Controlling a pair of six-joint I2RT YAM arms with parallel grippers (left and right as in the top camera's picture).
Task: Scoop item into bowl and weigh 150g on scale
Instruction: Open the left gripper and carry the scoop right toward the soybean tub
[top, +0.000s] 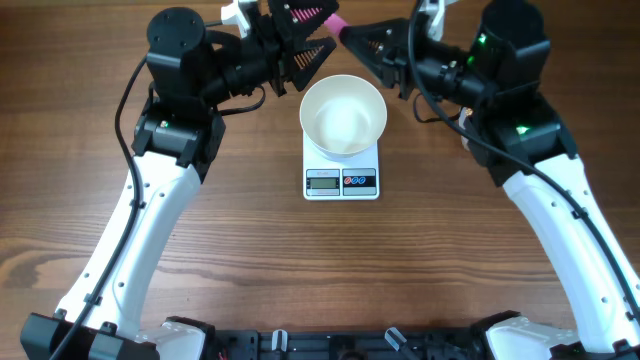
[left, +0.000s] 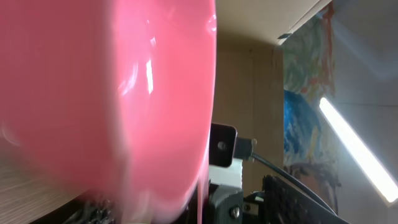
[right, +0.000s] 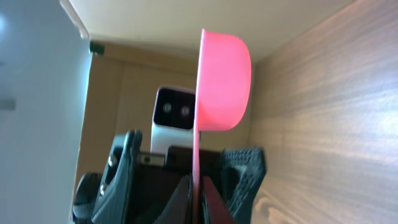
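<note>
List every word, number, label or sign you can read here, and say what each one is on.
No text here can be read.
Display on the scale: whatever it shows is too small to read.
Button panel on the scale: coloured marks, too small to read.
Pink scoop: no lettering visible.
White bowl: plain, no print visible.

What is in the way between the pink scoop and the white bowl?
Nothing clearly blocks it. The right gripper pinches the pink scoop just beyond the empty white bowl on the scale; the open left gripper sits close beside the gap.
</note>
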